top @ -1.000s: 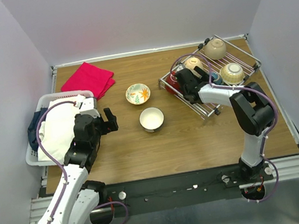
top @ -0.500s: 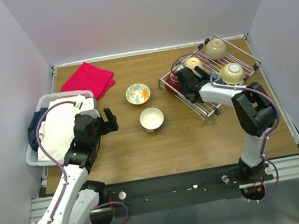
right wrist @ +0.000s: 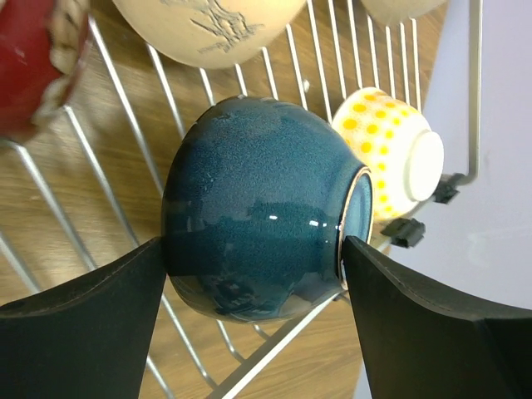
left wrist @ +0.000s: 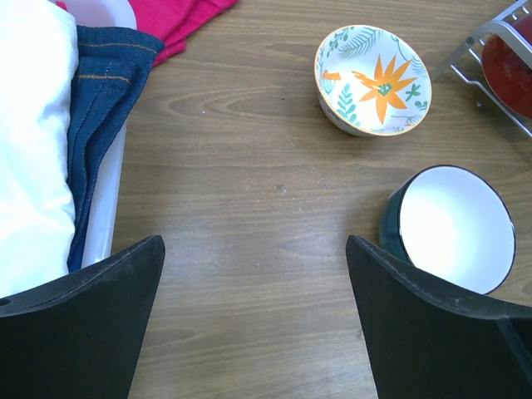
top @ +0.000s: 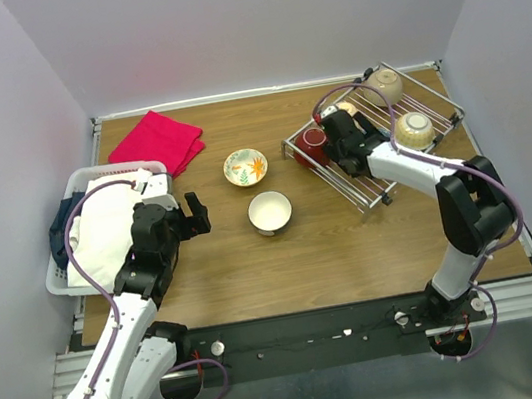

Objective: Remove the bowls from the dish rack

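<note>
Progress: two of seven bowls are out of the dish rack [top: 361,192] and stand upright on the table [top: 335,249], the floral bowl [top: 245,166] and the white-lined bowl [top: 270,212], near each other.
Outstanding: five judged left in the rack, so the job is under a third done.
Step in hand: pickup of the teal-blue bowl [right wrist: 249,241], which is held on its side just above the rack bars.
Right gripper [right wrist: 253,249]: jaws bracket the teal-blue bowl, one finger against its belly and the other at its foot. Contact shows on both sides, but firmness cannot be judged. Bowl just being lifted.
Left gripper [left wrist: 253,249]: jaws spread wide and holding nothing, well above bare table beside the white basket [top: 61,277].
Top view alone: whole layout, with the red bowl [top: 313,145] at the rack's left end and the far tan bowl [top: 382,87] at the back. The right arm hides the teal-blue bowl.
Right wrist view alone: finger contact, a carved tan bowl [right wrist: 208,29] and a yellow-dotted bowl [right wrist: 391,162] just beside the target.
Left wrist view alone: dark teal outside of the white-lined bowl.
</note>
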Robot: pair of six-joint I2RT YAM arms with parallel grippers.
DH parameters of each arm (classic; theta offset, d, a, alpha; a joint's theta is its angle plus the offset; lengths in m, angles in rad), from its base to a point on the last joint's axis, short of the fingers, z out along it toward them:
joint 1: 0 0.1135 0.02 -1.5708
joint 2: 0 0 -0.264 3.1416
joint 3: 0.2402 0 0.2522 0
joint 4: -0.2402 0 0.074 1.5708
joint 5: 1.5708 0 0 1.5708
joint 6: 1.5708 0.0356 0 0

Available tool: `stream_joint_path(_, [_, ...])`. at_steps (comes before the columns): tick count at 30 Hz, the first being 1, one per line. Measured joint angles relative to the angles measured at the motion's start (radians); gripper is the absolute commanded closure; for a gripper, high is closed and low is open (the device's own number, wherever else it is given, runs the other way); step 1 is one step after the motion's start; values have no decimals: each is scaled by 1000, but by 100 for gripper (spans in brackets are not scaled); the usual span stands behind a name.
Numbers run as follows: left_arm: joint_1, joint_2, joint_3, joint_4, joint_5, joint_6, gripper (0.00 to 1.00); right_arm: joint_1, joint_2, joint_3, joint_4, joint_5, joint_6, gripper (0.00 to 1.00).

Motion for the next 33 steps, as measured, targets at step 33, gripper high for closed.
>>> stream_joint_path(33, [0,0,0,1,42,-1,1,-183,-97,143,-160,-264,473,81])
